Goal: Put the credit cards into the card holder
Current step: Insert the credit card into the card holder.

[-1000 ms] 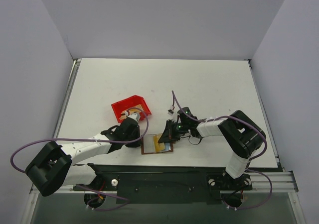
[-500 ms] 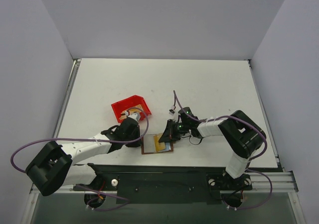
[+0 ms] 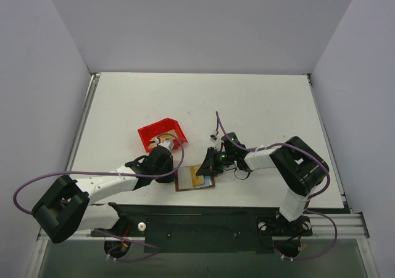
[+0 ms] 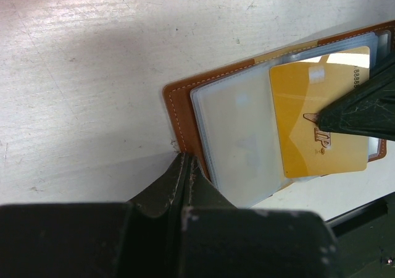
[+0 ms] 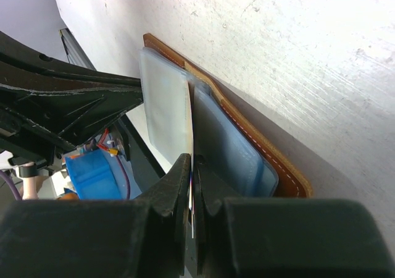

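Gripping card [image 4: 311, 105] over holder [image 4: 179, 102] — right end effector [image 5: 192, 167]

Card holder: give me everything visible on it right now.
The card holder lies open and flat on the white table, near its front edge between the arms. It is brown and leather-like, with pale stitching along the border and clear bluish pocket panels inside. A gold card rests on the panels, pinched by the shut right claw; whether it is in a pocket is unclear. The shut left claw sits with its tips against the brown border.
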Robot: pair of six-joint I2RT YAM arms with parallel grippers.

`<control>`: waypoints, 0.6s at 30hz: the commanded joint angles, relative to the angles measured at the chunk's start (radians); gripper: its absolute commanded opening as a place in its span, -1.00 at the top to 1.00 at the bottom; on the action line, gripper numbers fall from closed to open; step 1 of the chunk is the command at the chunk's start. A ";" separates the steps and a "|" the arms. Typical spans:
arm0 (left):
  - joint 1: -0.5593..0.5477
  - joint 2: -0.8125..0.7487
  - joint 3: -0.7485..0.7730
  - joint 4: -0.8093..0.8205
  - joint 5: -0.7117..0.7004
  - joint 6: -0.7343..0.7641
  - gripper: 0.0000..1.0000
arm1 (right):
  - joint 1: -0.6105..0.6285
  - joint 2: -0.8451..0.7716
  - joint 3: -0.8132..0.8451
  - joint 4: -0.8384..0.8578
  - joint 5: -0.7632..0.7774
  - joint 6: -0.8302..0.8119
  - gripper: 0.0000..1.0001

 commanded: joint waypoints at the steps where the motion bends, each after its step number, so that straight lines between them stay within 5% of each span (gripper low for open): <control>1: 0.004 0.015 0.011 0.006 0.005 0.001 1.00 | -0.003 0.022 -0.004 0.031 0.011 -0.002 1.00; 18: 0.002 0.016 0.011 0.006 0.008 0.001 1.00 | 0.056 0.055 -0.023 0.098 0.046 0.047 1.00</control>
